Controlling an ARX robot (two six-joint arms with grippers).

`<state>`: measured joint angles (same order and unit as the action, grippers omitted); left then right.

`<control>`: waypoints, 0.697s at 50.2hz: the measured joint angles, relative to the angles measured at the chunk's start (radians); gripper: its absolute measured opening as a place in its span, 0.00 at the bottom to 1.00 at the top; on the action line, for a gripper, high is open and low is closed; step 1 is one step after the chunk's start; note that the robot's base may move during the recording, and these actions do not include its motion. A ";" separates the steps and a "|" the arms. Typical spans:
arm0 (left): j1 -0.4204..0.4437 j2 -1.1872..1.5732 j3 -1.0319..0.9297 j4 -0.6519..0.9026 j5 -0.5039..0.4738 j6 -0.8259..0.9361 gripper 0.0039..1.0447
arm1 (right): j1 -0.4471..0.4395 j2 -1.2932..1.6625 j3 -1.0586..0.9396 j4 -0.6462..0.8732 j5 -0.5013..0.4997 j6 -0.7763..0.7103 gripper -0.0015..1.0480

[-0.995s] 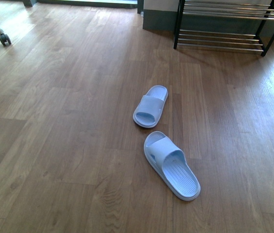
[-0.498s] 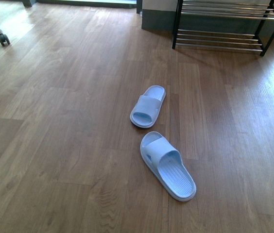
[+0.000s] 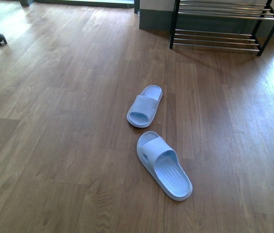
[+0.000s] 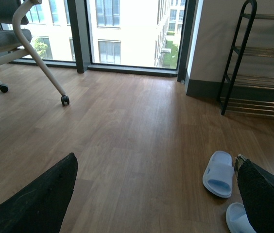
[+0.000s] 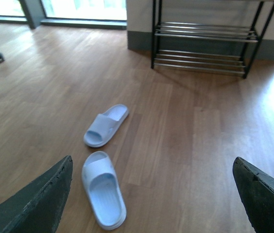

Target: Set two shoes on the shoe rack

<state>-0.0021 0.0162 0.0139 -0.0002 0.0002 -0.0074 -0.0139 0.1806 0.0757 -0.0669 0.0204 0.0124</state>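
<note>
Here, neither arm shows in the front view, and each wrist camera looks forward across the brown wood-plank floor (image 3: 54, 121) between its own black fingers; the left gripper (image 4: 155, 159) and the right gripper (image 5: 152, 159) are both spread wide and hold nothing. The far pale-blue rubber slide slipper (image 3: 145, 106) and the near pale-blue slide slipper (image 3: 163, 165) lie close together on the floor, ahead of the fingers and touching none. The black metal shoe rack with thin chrome bars (image 3: 214, 34) stands by the wall, well apart from both slippers.

No text, label, brand or number can be read anywhere.
</note>
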 joint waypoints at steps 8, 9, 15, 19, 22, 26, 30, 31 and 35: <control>0.000 0.000 0.000 0.000 0.000 0.000 0.91 | 0.041 0.348 0.108 0.285 0.021 -0.014 0.91; 0.000 0.000 0.000 0.000 0.000 0.000 0.91 | 0.040 0.409 0.127 0.331 0.025 -0.023 0.91; 0.000 0.000 0.000 0.000 0.000 0.000 0.91 | 0.023 0.732 0.233 0.537 0.030 -0.053 0.91; 0.000 0.000 0.000 0.000 0.000 0.000 0.91 | 0.005 0.958 0.308 0.626 0.021 -0.073 0.91; 0.000 0.000 0.000 0.000 0.000 0.000 0.91 | -0.008 1.139 0.366 0.664 0.035 -0.092 0.91; 0.000 0.000 0.000 0.000 0.000 0.000 0.91 | -0.022 1.370 0.441 0.692 0.045 -0.111 0.91; 0.000 0.000 0.000 0.000 0.000 0.000 0.91 | -0.033 1.516 0.491 0.706 0.048 -0.119 0.91; 0.000 0.000 0.000 0.000 0.000 0.000 0.91 | -0.035 1.535 0.499 0.706 0.048 -0.119 0.91; 0.000 0.000 0.000 0.000 0.000 0.000 0.91 | -0.043 1.651 0.545 0.718 0.066 -0.131 0.91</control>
<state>-0.0021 0.0162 0.0139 -0.0002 0.0002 -0.0074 -0.0566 1.8313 0.6209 0.6510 0.0864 -0.1188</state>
